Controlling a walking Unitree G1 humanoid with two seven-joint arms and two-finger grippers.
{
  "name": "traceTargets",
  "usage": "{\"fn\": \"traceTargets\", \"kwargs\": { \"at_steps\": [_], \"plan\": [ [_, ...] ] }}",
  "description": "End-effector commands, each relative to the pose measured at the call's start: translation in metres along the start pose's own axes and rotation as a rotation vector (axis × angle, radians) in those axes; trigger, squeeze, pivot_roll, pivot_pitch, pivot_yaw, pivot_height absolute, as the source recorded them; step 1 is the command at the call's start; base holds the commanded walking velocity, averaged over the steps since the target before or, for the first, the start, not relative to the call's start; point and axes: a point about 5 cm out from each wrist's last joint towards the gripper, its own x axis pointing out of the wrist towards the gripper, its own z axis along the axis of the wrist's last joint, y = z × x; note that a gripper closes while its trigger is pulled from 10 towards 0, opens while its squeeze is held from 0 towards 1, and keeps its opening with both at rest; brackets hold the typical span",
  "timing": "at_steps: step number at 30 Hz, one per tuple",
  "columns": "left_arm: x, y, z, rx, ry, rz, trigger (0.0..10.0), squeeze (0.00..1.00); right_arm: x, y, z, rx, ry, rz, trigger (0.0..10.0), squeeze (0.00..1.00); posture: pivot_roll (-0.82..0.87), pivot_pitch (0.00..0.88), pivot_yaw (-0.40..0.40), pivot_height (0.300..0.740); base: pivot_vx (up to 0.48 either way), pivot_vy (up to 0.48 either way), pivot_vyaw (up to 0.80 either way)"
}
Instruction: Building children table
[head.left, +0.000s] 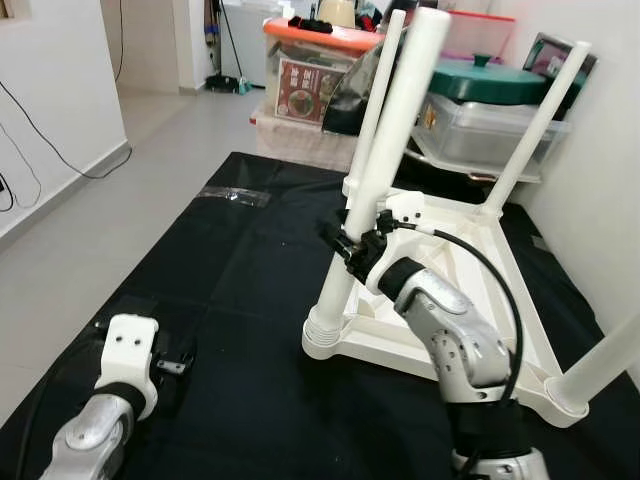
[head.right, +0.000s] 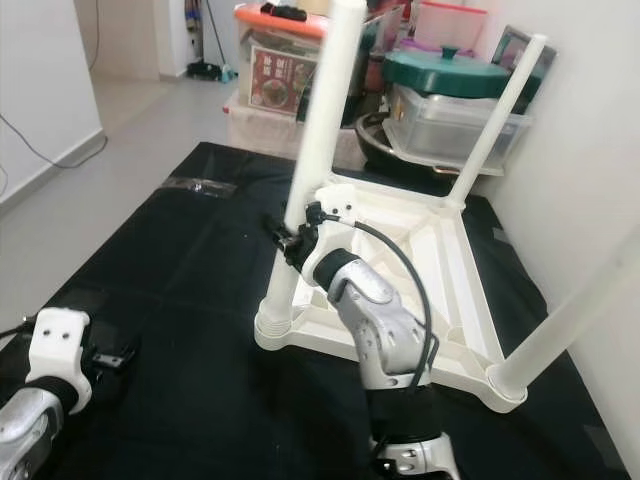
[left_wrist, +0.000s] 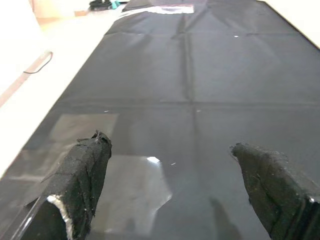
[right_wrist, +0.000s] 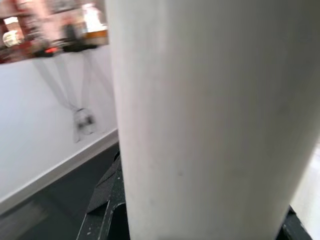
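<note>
Black floor mat (head.left: 230, 300) carrying upturned white table (head.left: 470, 290) toward its right edge, right gripper (head.left: 350, 245) clamped around nearest leg (head.left: 385, 165), left gripper (left_wrist: 172, 165) spread wide, low over mat's left edge.

Bright, even daylight; glare on black mat (left_wrist: 150, 185); soft close-up blur.

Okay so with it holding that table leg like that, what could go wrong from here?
The right gripper clamps the near leg, which leans in its corner socket; pushing sideways could cross-thread or pop it. The upturned table sits on slick black sheeting and may slide. The left gripper, open, isn't bracing it.
</note>
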Motion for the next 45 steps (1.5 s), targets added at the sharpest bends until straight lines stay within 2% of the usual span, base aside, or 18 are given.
{"fn": "traceTargets", "kwargs": {
  "at_steps": [1, 9, 14, 16, 17, 18, 19, 21, 23, 26, 28, 29, 32, 35, 39, 41, 42, 45],
  "plan": [
    [0.0, 0.003, -0.005, 0.005, 0.024, 0.005, 10.0, 0.0, -0.006, -0.018, -0.043, 0.014, 0.224, -0.116, 0.0, 0.0, 0.13, 0.0, -0.109, 0.74, 0.0, 0.0, 0.0],
    [0.005, 0.003, -0.003, 0.007, 0.019, 0.019, 10.0, 0.0, -0.006, -0.031, -0.039, 0.011, 0.22, -0.31, 0.0, 0.0, 0.13, 0.0, -0.11, 0.74, 0.0, 0.0, 0.0],
    [0.005, 0.004, -0.004, 0.006, 0.021, 0.028, 10.0, 0.0, -0.004, -0.023, -0.035, 0.01, 0.175, -0.264, 0.0, 0.0, 0.13, 0.0, -0.111, 0.74, 0.0, 0.0, 0.0],
    [0.004, 0.007, -0.004, 0.008, 0.027, 0.03, 10.0, 0.0, -0.004, 0.005, -0.019, -0.056, 0.063, 0.115, 0.0, 0.0, 0.12, 0.0, -0.097, 0.74, 0.0, 0.0, 0.0],
    [0.005, 0.008, -0.004, 0.009, 0.028, 0.029, 10.0, 0.0, -0.008, 0.011, -0.012, -0.13, 0.037, 0.274, 0.0, 0.0, 0.12, 0.0, -0.097, 0.74, 0.0, 0.0, 0.0],
    [0.005, 0.008, -0.004, 0.009, 0.028, 0.029, 10.0, 0.0, -0.008, 0.011, -0.012, -0.13, 0.037, 0.274, 0.0, 0.0, 0.12, 0.0, -0.097, 0.74, 0.0, 0.0, 0.0],
    [0.006, 0.009, -0.004, 0.009, 0.029, 0.028, 10.0, 0.0, -0.011, 0.013, -0.008, -0.183, 0.031, 0.366, 0.0, 0.0, 0.12, 0.0, -0.097, 0.74, 0.0, 0.0, 0.0],
    [0.008, 0.009, -0.003, 0.01, 0.028, 0.026, 10.0, 0.0, -0.012, 0.011, -0.006, -0.232, 0.036, 0.412, 0.0, 0.0, 0.11, 0.0, -0.102, 0.74, 0.0, 0.0, 0.0],
    [0.008, 0.009, -0.003, 0.01, 0.028, 0.026, 10.0, 0.0, -0.012, 0.011, -0.006, -0.232, 0.036, 0.412, 0.0, 0.0, 0.11, 0.0, -0.102, 0.74, 0.0, 0.0, 0.0],
    [0.011, 0.007, -0.001, 0.004, 0.017, 0.022, 10.0, 0.0, -0.013, 0.01, 0.001, -0.369, 0.066, 0.632, 0.0, 0.0, 0.13, 0.0, -0.117, 0.74, 0.0, 0.0, 0.0],
    [0.011, 0.006, -0.002, 0.002, 0.017, 0.022, 10.0, 0.0, -0.013, 0.011, 0.001, -0.383, 0.085, 0.689, 0.0, 0.0, 0.13, 0.0, -0.117, 0.74, 0.0, 0.0, 0.0],
    [0.011, 0.006, -0.002, 0.002, 0.017, 0.022, 10.0, 0.0, -0.013, 0.011, 0.001, -0.383, 0.085, 0.689, 0.0, 0.0, 0.13, 0.0, -0.117, 0.74, 0.0, 0.0, 0.0],
    [0.007, 0.008, -0.003, -0.004, 0.02, 0.029, 10.0, 0.0, -0.007, 0.012, 0.004, -0.34, 0.173, 0.916, 0.0, 0.0, 0.16, 0.0, -0.144, 0.74, 0.0, 0.0, 0.0],
    [0.005, 0.01, -0.004, -0.012, 0.022, 0.039, 10.0, 0.0, -0.002, 0.009, 0.01, -0.277, 0.226, 1.046, 0.0, 0.0, 0.18, 0.0, -0.162, 0.74, 0.0, 0.0, 0.0],
    [0.005, 0.01, -0.004, -0.019, 0.021, 0.044, 10.0, 0.0, 0.0, 0.01, 0.014, -0.221, 0.248, 1.1, 0.0, 0.0, 0.18, 0.0, -0.162, 0.74, 0.0, 0.0, 0.0],
    [0.002, 0.009, -0.004, -0.026, 0.021, 0.046, 10.0, 0.0, -0.005, 0.014, 0.019, -0.213, 0.272, 1.259, 0.0, 0.0, 0.2, 0.0, -0.181, 0.74, 0.0, 0.0, 0.0],
    [0.002, 0.009, -0.004, -0.026, 0.021, 0.046, 10.0, 0.0, -0.005, 0.014, 0.019, -0.213, 0.272, 1.259, 0.0, 0.0, 0.2, 0.0, -0.181, 0.74, 0.0, 0.0, 0.0],
    [-0.002, 0.008, -0.008, -0.042, 0.031, 0.049, 10.0, 0.0, -0.015, 0.019, 0.021, -0.186, 0.36, 1.478, 0.0, 0.0, 0.21, 0.0, -0.194, 0.74, 0.0, 0.0, 0.0]
  ]
}}
